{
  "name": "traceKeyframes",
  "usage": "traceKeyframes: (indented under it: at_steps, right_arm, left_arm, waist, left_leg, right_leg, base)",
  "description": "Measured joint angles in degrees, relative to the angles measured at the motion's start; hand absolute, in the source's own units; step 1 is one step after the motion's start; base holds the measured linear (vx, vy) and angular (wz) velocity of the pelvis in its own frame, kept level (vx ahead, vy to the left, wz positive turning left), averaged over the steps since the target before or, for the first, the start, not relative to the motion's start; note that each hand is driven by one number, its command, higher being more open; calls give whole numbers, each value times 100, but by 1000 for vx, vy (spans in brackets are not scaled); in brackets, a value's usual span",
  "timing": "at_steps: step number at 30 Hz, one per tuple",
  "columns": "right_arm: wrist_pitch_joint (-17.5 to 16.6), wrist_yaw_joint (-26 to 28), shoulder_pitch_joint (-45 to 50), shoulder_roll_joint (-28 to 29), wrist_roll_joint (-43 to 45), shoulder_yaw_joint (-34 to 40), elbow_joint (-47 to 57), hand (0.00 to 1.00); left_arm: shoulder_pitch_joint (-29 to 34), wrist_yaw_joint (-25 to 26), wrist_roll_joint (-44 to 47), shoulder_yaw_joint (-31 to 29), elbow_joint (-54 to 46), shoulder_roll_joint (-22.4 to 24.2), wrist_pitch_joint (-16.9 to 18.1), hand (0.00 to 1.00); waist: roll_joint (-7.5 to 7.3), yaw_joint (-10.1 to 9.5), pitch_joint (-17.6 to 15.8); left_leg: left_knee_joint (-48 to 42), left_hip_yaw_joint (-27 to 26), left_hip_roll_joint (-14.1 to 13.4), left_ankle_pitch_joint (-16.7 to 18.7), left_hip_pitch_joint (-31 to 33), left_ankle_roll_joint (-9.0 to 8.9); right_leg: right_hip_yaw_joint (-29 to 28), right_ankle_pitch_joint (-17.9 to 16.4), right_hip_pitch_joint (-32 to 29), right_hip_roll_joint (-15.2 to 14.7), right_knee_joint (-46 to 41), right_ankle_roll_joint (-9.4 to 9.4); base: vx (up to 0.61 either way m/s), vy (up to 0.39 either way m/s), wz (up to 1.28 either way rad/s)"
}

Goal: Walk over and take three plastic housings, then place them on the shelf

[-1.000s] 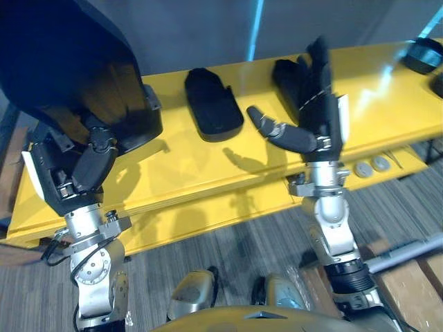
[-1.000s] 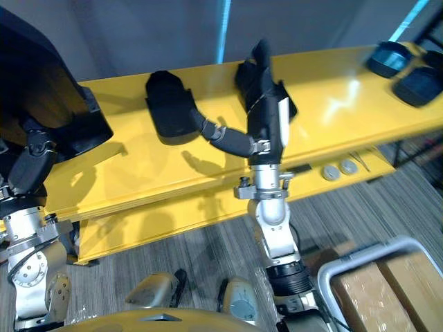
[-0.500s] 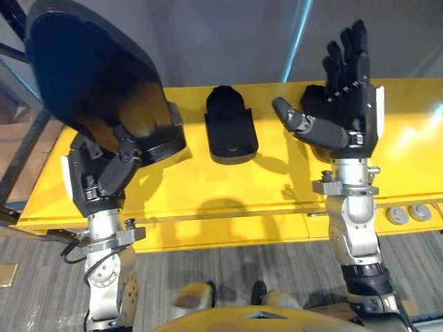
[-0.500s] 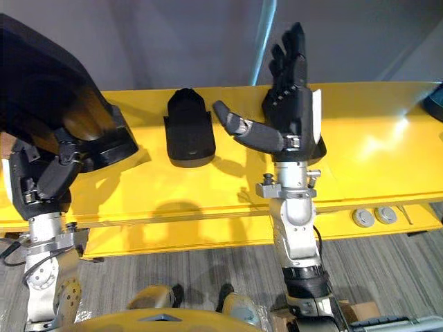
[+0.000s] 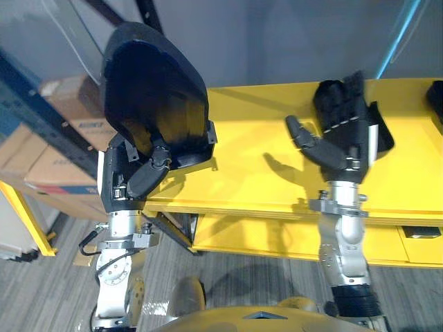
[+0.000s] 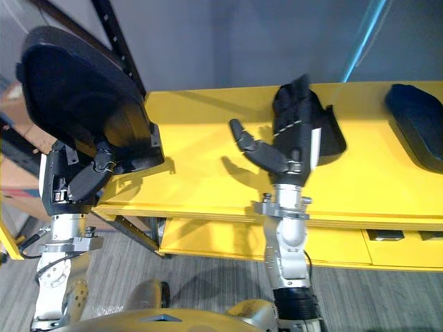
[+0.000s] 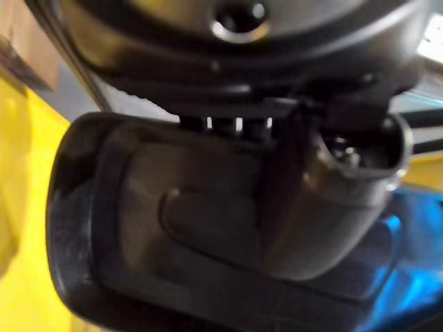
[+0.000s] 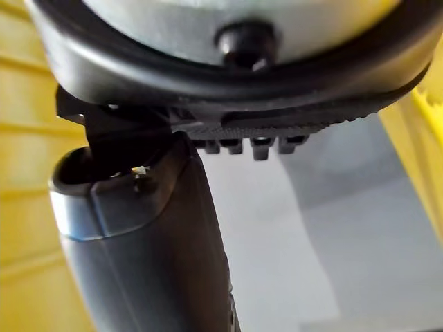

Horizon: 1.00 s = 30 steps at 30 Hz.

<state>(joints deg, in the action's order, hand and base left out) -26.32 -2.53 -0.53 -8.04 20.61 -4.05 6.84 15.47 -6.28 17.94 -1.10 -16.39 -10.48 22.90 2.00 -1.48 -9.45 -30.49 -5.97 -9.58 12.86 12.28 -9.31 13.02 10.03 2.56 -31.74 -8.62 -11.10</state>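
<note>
Black plastic housing (image 5: 156,104) stands at the upper left of your frame, gripped at its lower rim by your left hand (image 5: 131,183). The thumb curls onto the hollow inner face and the fingers sit hidden behind the shell; the housing's long axis runs nearly upright, rounded end at the top, hollow side facing the camera. Your right hand (image 5: 342,142) is raised at centre right, fingers straight up, thumb splayed to the left, holding nothing, with a second housing (image 6: 332,138) behind it on the yellow bench (image 5: 263,173) and a third housing (image 6: 419,124) at the right edge.
</note>
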Motion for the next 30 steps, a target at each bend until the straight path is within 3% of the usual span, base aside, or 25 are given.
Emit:
traceKeyframes:
  at_steps: [1,3,4,6,11,17,23,30]
  right_arm:
    - [-4,-47,7,127,-247,-70,8,100]
    - [-33,-130,9,117,-546,-57,45,100]
    - [-38,-186,30,83,-706,7,183,100]
    - [-45,-272,96,75,-790,192,557,100]
    - [1,-300,294,-133,-852,882,676,100]
    - [237,-251,446,-134,-891,1255,981,100]
    - [468,187,687,-384,-832,1425,1265,100]
    - [785,715,916,-412,-642,1450,1261,100]
  left_arm:
    - [24,-404,29,100,33,-98,-161,0]
    - [25,-567,69,79,45,-84,-279,0]
    - [-17,-659,216,79,38,-76,-285,0]
    - [-231,-697,442,72,35,-90,-305,0]
    - [-481,-699,759,252,-110,-54,-620,0]
    - [-561,-853,1306,726,-641,49,-1145,0]
    - [-1243,-126,1280,633,-290,-41,-1467,0]
    - [-2297,962,1003,93,1375,-388,-2320,0]
  waist:
    - [1,14,-15]
    - [-43,54,4]
    - [-27,161,31]
    - [-99,175,80]
    - [4,359,126]
    - [-26,479,123]
    - [-69,589,119]
    - [-130,833,103]
  left_leg:
    - [318,-255,-27,-87,-223,233]
    - [995,-458,-44,-391,-610,325]
    - [1314,-479,-11,-594,-704,277]
    - [1556,-592,103,-762,-683,271]
    - [1902,-590,13,-926,-899,156]
    - [2641,-851,-103,-1252,-1344,29]
    - [3310,-1151,-114,-1620,-1628,-12]
    - [3532,-1538,-108,-1700,-1784,-19]
  right_leg:
    - [379,581,-89,86,61,45]
    - [566,-171,-181,535,-288,-19]
    - [553,-620,-133,965,-194,-68]
    - [801,-702,-115,1189,235,-6]
    - [904,-665,164,1375,578,-49]
    - [732,-716,143,1554,611,83]
    - [473,-635,-77,1683,684,197]
    - [82,-588,-316,1748,682,195]
  base:
    - [7,293,-41]
    - [60,138,-40]
    - [74,30,-14]
    - [90,32,-13]
    - [43,-33,0]
    - [-3,-42,-16]
    - [-11,-7,-23]
    - [-10,8,-25]
